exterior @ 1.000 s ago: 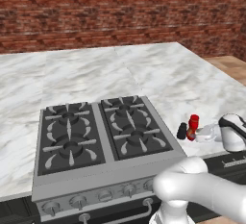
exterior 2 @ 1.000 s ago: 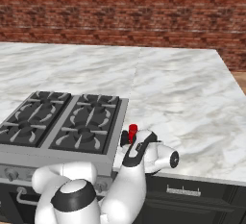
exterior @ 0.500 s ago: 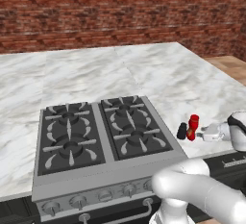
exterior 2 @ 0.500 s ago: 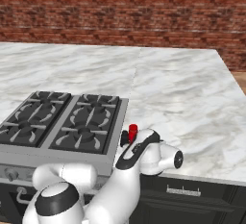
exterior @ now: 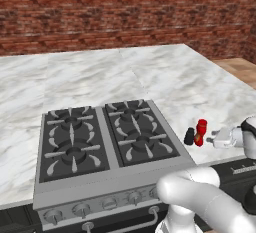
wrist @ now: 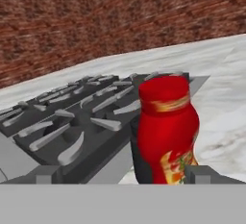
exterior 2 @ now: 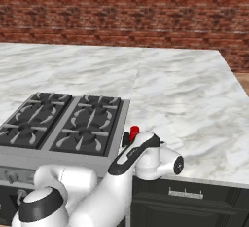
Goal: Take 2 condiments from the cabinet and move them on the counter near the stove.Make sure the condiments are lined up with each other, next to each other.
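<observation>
- Gripper [exterior: 209, 139] hung level just over the counter [exterior: 210, 87], off the stove's right edge, its jaws spread wide and closed on nothing.
- Straight ahead of its fingers stood the red bottle [exterior: 200, 132], upright on the marble, near the tips but free of them in the left base view.
- Seen along the hand, that red bottle [wrist: 167, 129] rose close in front, between the two finger tips [wrist: 201, 174], with a gold band under its cap and a printed label low on its belly.
- Just beyond the red one, on the side away from the gripper, stood the black bottle [exterior: 189, 136], smaller and upright; the two sat side by side, so close I could not tell whether they touched.
- Past both bottles lay the stove [exterior: 100, 142], its right edge just beside the black bottle, four black grates on top and a row of knobs [exterior: 107, 203] along the steel front.
- From the right base view the arm's white forearm [exterior 2: 141, 155] covered most of the pair; the red cap [exterior 2: 134, 130] and a sliver of the black bottle [exterior 2: 126, 139] peeked out above it, at the stove's [exterior 2: 63, 128] front right corner.
- Far beyond the gripper, a brick wall [exterior: 125, 17] ran behind the counter.
</observation>
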